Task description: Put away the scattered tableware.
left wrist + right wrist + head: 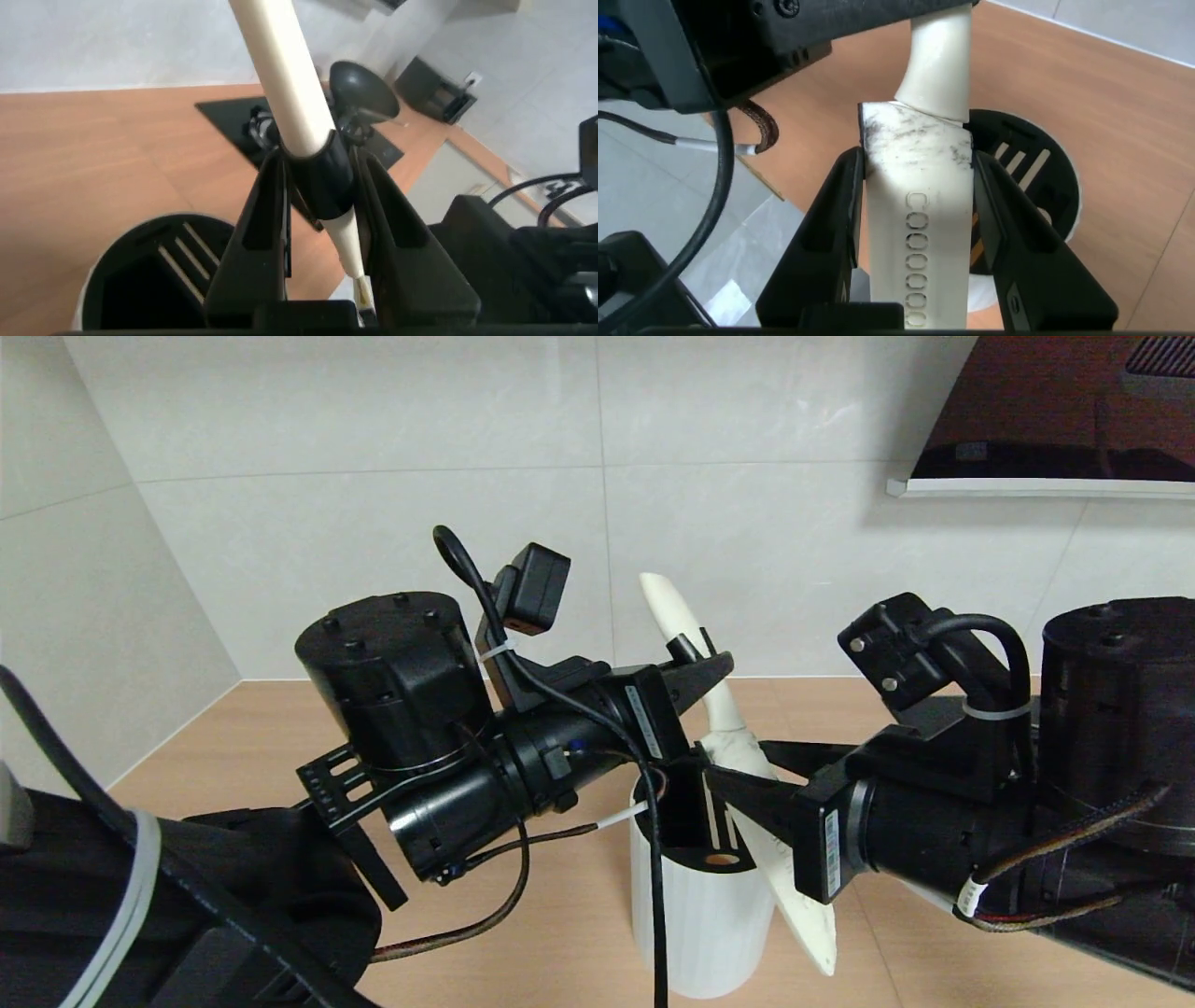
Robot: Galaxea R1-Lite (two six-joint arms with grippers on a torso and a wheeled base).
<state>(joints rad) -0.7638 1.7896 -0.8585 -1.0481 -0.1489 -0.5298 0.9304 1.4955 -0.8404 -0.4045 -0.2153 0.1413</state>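
My left gripper (315, 170) has its fingers clenched on the knife (674, 609) handle. The right gripper (915, 182) clamps the blade above the holder (691, 924) on the worktop (280, 737). I judge this mid-handover: next, one releases and the other lowers it in.

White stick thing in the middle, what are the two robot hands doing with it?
Both arms are holding one cream utensil, tilted above the wooden counter. The left gripper clamps its round handle, and the right gripper clamps its flat blade with the row of holes. Just below stands a white holder with a black slotted top. The utensil is not in the holder yet.
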